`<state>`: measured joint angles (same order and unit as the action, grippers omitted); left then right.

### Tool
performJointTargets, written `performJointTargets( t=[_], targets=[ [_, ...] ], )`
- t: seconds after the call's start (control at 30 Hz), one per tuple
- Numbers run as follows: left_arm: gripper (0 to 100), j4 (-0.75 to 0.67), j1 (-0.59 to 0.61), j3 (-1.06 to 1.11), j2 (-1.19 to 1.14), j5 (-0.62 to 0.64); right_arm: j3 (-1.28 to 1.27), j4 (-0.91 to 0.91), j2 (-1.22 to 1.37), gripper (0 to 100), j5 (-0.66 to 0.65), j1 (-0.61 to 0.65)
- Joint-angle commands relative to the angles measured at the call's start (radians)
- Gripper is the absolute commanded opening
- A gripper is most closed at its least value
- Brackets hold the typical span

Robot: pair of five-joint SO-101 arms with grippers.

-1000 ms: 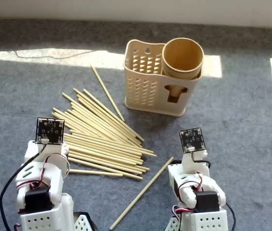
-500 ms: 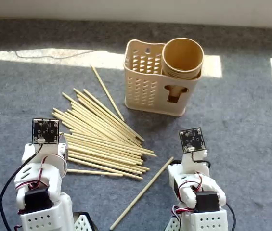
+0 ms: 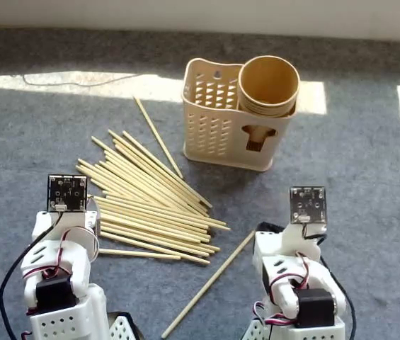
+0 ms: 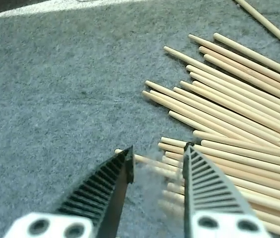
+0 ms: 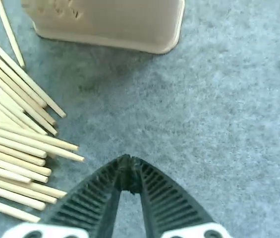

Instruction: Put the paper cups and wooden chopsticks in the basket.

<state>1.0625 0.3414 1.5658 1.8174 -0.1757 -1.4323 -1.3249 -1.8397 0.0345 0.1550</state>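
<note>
Right at the tips of the left gripper [image 4: 158,148] lie the near ends of the wooden chopsticks [image 4: 239,114]. Its jaws stand moderately apart and hold nothing. One finger sits over the stick ends, possibly brushing them, though that's hard to call from here. The other finger is over bare carpet [image 4: 55,89].

The right gripper [image 5: 127,163] has its jaws pinched together at the tips and is empty, hanging above the carpet. The basket [image 5: 130,29] stands ahead of it, well apart.

From above, the paper cups [image 3: 268,85] are stacked inside the basket [image 3: 207,106], in the compartment away from the pile. So the cup half looks finished and the chopsticks [image 3: 150,205] are the step in hand, none of them visibly in yet.

My read on the next move: the right gripper opens, moves left and closes on a few stick ends. It would then lift and swing forward to the basket's free compartment. One stray chopstick [image 3: 210,283] lies just beside the right arm.
</note>
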Motion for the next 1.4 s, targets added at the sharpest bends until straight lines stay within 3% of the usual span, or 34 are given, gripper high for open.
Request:
performJointTargets(
  t=[0.0,0.37,0.6,0.93,1.27,1.37],
  targets=[
    [16,-0.015,0.008,-0.005,0.007,0.005,0.093,-0.010,0.016,0.5,0.051,-0.010],
    [16,-0.015,0.010,-0.005,0.007,0.005,0.160,0.044,0.383,1.5,0.189,0.042],
    [16,-0.015,0.010,-0.005,0.007,0.003,0.225,0.070,0.664,15.6,0.330,0.180],
    [16,-0.015,0.010,-0.005,0.007,0.000,0.295,0.260,1.035,15.6,0.428,0.285],
    [16,-0.015,0.010,-0.004,0.007,0.000,0.297,0.381,1.259,15.4,0.439,0.282],
    [16,-0.015,0.010,-0.004,0.007,0.000,0.298,0.395,1.283,10.1,0.468,0.282]
  ],
)
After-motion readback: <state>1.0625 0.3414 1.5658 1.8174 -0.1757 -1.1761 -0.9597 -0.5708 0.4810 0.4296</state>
